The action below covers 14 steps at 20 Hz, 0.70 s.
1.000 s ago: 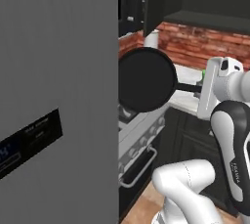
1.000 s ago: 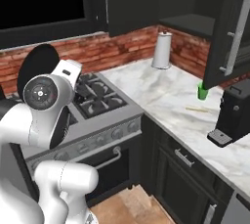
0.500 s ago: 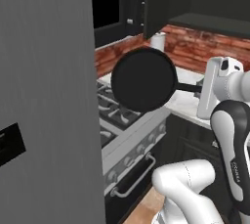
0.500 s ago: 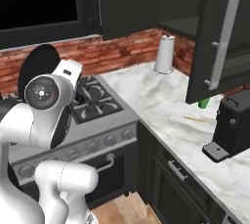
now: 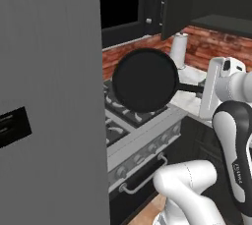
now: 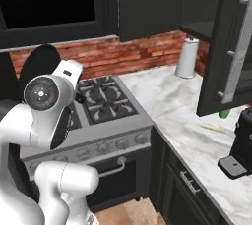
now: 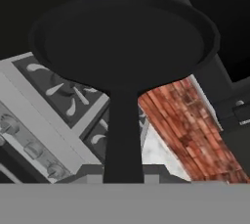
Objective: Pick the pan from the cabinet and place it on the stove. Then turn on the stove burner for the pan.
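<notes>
One white arm is reaching up from the base, forearm upright, hand level out in front of the steel-fronted gas stove (image 5: 147,135). The flat round matte-black frying pan (image 5: 145,79) is hanging in the air in front of the black grates, tipped on edge, its long thin handle running back toward the hand. The gripper (image 5: 205,89) is clamping shut on that handle.

Arm raised, elbow bent — end effector (image 5: 205,89) apparently clamped shut.
</notes>
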Tool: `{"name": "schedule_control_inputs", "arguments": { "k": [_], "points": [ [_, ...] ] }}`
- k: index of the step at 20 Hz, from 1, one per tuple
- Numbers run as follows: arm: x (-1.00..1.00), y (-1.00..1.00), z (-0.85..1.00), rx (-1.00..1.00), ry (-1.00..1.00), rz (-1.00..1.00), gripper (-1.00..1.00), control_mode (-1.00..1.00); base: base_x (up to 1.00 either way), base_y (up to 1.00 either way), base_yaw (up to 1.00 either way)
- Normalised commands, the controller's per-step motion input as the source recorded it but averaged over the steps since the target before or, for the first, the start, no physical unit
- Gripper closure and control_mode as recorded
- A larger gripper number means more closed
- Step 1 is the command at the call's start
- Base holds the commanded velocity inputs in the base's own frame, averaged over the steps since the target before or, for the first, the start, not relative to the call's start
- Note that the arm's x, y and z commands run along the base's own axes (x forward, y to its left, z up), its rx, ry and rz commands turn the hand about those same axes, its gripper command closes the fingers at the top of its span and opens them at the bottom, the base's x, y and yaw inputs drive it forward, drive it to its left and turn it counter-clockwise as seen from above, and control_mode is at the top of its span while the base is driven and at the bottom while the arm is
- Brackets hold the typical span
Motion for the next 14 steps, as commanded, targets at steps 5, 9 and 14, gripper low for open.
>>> {"name": "schedule_control_inputs", "arguments": {
  "k": [5,9,14],
  "points": [
    [0.00,0.00,0.00,0.00,0.00,0.00,1.00,1.00,0.01,-0.36,0.26],
    [0.00,0.00,0.00,0.00,0.00,0.00,1.00,1.00,0.05,-0.34,0.23],
    [0.00,0.00,0.00,0.00,0.00,0.00,1.00,1.00,0.05,-0.34,0.22]
  ]
}}
